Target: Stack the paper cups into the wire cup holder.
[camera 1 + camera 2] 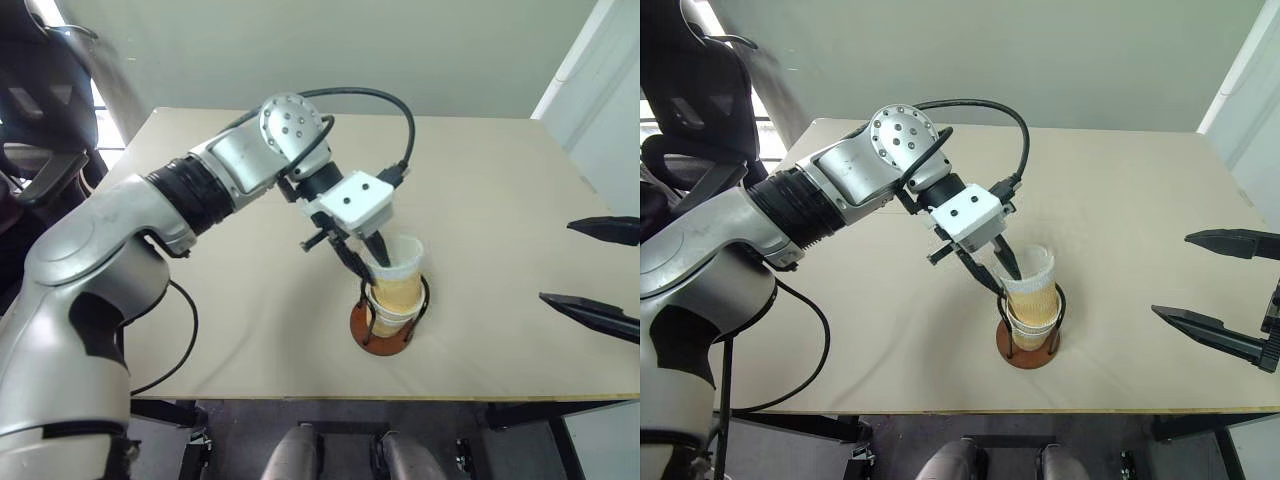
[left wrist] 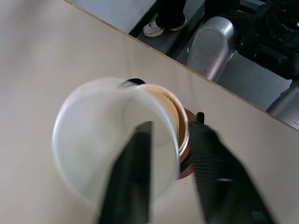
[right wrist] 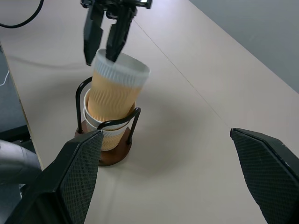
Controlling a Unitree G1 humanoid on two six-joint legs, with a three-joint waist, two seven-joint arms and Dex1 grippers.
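Observation:
The wire cup holder [image 1: 380, 340], a reddish-brown disc with black wire loops, stands near the table's front edge. Tan paper cups sit nested inside it. The top paper cup [image 3: 117, 95] leans a little and rises well above the loops, over a lower cup [image 3: 110, 135]. My left gripper [image 1: 368, 262] reaches down to the top cup's white rim, one finger inside and one outside. Its fingers are open, with gaps to the cup wall in the left wrist view [image 2: 170, 140]. My right gripper [image 1: 555, 262] hovers open to the right, apart from the holder.
The tan table [image 1: 480, 180] stretches behind and to both sides of the holder. Its front edge runs just below the holder's base. A black cable [image 1: 380, 100] loops over my left wrist. A dark chair [image 1: 700, 110] stands off the table's far left.

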